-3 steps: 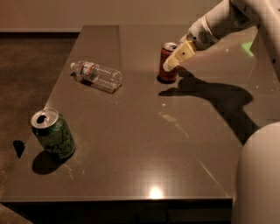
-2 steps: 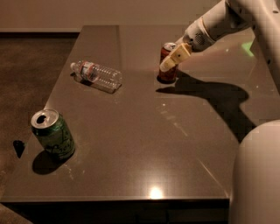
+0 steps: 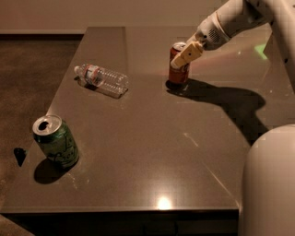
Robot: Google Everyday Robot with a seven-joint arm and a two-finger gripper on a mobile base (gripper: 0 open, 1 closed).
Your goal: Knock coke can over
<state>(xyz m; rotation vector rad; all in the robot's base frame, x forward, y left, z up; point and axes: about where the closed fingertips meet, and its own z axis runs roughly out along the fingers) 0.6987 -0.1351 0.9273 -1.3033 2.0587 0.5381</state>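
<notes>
Camera view: dark carpeted floor (image 3: 27, 69) at left, pale wall (image 3: 115, 14) along the top. A dark grey glossy desk (image 3: 152, 152) fills most of the frame. A bright lamp glint (image 3: 162, 203) shows near its front edge and a faint green reflection (image 3: 260, 50) at far right.

Front left corner: green can (image 3: 55, 142), upright, silver top with the opening visible. It has pale markings on its side, not readable.

Further back, left of centre: clear water bottle (image 3: 101, 80) lying on its side, cap end toward the left. There is a coloured label band near the neck; its text is not legible.

Back, right of centre: coke can (image 3: 177, 73), red, standing on the desk, silver top showing, well apart from the other two. Its lettering is not readable, and its upper half is partly covered.

The cream hand (image 3: 184, 56) is against the coke can's upper side, near the rim. It is about a third open and closing; no clear grasp seen. The white arm (image 3: 230, 20) comes down from the upper right and casts a long shadow on the desk.

Lower right: white rounded robot body (image 3: 269, 184).
</notes>
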